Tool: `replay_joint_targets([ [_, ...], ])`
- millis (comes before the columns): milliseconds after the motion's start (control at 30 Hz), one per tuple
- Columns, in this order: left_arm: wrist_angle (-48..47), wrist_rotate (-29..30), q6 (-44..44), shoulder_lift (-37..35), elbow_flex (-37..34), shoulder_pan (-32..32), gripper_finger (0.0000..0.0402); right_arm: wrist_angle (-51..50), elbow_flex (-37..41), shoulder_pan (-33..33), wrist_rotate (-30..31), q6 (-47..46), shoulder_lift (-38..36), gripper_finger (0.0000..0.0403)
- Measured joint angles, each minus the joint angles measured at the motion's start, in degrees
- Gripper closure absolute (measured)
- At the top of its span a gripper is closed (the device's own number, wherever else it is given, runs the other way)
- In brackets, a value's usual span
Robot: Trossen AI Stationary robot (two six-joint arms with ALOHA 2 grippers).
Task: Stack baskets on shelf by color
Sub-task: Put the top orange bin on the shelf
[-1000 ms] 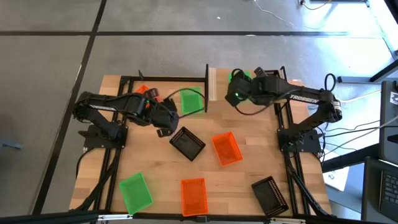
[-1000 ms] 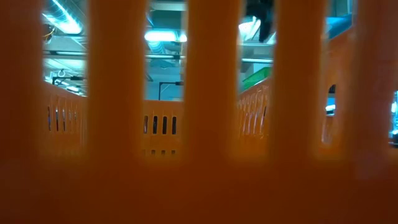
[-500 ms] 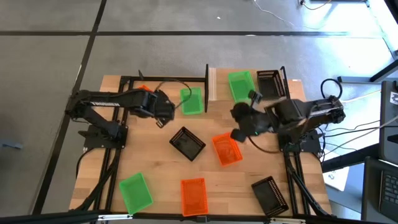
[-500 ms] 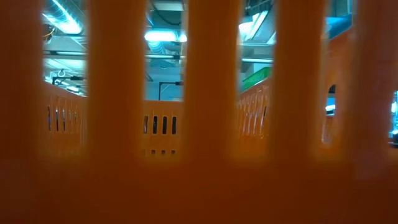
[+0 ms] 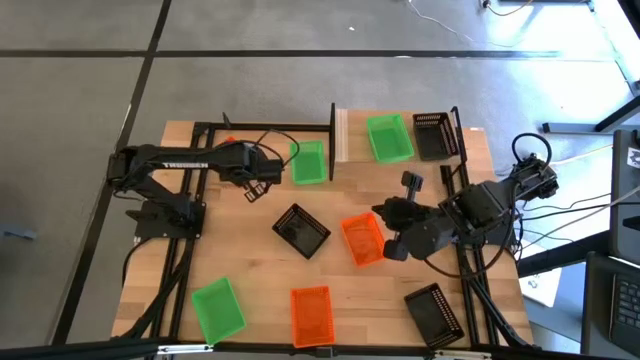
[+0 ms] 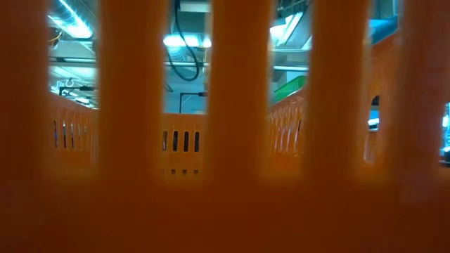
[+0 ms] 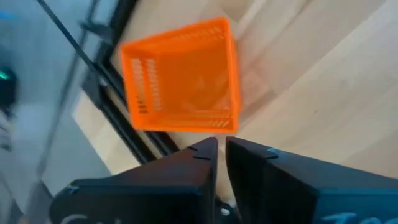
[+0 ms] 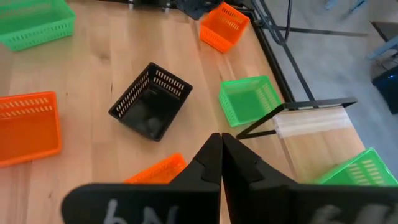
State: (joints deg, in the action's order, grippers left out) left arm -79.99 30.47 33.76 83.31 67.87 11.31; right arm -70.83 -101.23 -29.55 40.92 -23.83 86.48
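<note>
Nearest the front edge of the table [image 5: 250, 270] lie a green basket [image 5: 217, 308], an orange basket [image 5: 311, 314] and a black basket [image 5: 434, 310], all loose and well apart; the orange one sits right against the low camera, so that view shows little but its slats. Further in, another black basket [image 5: 301, 230] lies askew at mid-table, and just beside it an orange basket [image 5: 364, 240] has the right gripper [image 5: 388, 238] high above its edge. That gripper's fingers [image 8: 214, 163] are pressed together and hold nothing. Beyond, the left gripper [image 5: 262, 184] hangs near a green basket [image 5: 308, 162] that lies next to the shelf's end; its fingers [image 7: 208, 163] are likewise nearly touching and empty, with a third orange basket [image 7: 181, 74] below them near the table's far-left corner. Farthest back, the shelf [image 5: 400, 140] (a pale plank with black uprights) carries one green basket [image 5: 388, 137] and one black basket [image 5: 432, 135] side by side. My guess is that the left arm means to take the far-left orange basket; with the fingers nearly shut, a descent would only shove it across the wood. A pinch on the thin mesh wall might also slip or tip the basket.
</note>
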Motion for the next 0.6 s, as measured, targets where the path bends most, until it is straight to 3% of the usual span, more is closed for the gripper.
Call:
replay_joint_targets([
  [233, 10.15, -5.36, -5.94, -0.02, -3.49, 3.24, 0.0339, -0.06, 0.0, 0.05, 0.12, 0.02, 0.0, 0.0403],
  [467, 19.14, -10.49, -9.45, -0.01, -8.05, 8.52, 0.0338, -0.13, 0.0, 0.05, 0.09, -0.21, 0.0, 0.0403],
  [600, 23.39, -9.81, -11.88, -0.02, -11.2, 11.26, 0.034, -0.17, 0.0, 0.05, 0.08, -0.33, 0.0, 0.0403],
])
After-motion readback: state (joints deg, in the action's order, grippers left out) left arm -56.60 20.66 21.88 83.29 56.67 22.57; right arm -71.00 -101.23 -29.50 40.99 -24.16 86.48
